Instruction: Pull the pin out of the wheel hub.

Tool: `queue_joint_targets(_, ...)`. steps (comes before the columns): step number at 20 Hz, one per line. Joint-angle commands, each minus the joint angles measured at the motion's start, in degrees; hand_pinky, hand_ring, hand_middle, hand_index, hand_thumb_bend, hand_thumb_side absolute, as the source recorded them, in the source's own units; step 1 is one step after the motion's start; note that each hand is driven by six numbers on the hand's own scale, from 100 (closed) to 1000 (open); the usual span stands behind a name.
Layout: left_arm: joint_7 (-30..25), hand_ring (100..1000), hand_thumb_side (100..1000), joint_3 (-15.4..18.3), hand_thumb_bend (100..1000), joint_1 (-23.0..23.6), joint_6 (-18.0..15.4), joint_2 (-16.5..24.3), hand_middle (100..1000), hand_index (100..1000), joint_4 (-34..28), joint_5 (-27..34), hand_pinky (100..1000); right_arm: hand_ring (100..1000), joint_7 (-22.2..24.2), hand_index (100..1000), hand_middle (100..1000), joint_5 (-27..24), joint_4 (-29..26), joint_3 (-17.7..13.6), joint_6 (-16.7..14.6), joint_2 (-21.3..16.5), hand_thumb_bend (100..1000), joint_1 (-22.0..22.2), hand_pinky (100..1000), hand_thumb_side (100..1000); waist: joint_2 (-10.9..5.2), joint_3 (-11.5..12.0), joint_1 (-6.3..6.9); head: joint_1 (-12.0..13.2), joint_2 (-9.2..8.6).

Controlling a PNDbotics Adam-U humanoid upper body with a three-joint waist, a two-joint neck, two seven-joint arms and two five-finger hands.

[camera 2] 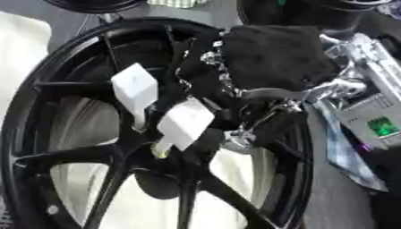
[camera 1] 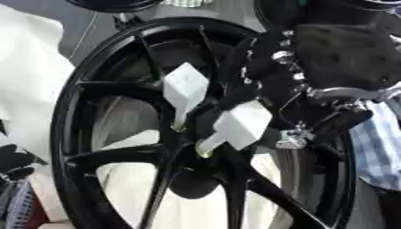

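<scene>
Wheel hub (camera 1: pixel 188 147): black, spoked, frame centre. Two white-tagged pins, upper pin (camera 1: pixel 185 91) and lower pin (camera 1: pixel 235 127), both seated; none drawn yet. Right hand (camera 1: pixel 344 53), upper right, reaching toward lower pin; cannot tell how its fingers stand. Extraction outstanding.

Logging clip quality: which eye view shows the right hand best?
The right eye view: the right hand sits nearer the middle, over the wheel hub beside two white pins. The left eye view shows it against the right edge.
</scene>
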Motion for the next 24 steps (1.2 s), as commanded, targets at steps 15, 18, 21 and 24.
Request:
queue_joint_targets(15,-0.2,673,880,0.1,116,0.2,0.5,-0.3,586,723,-1.2,0.7,685,766,-4.8,379,429,-3.0,-0.5,-6.5,2.0,-5.4,100,0.5,799,242,-2.79,-1.0,0.79,-0.5,0.05)
queue_joint_targets(18,-0.2,673,879,0.1,116,0.2,0.5,-0.3,586,723,-1.2,0.7,686,763,-5.9,377,425,-4.6,-0.5,-7.9,3.6,-5.8,100,1.0,801,213,-2.80,-1.1,0.88,-0.6,-0.02)
queue_joint_targets(21,-0.2,674,880,0.1,117,0.2,0.6,-0.4,586,723,-1.2,0.7,686,762,-7.0,374,421,-6.1,-0.5,-9.5,5.2,-6.6,100,1.5,800,192,-2.88,-1.3,0.99,-0.9,-0.29)
queue_joint_targets(24,-0.3,674,879,0.1,117,0.3,0.6,-0.4,586,723,-1.2,0.8,686,760,-8.0,369,417,-7.4,-0.5,-10.9,6.8,-7.2,100,1.9,799,175,-2.99,-1.5,1.17,-1.1,-0.63)
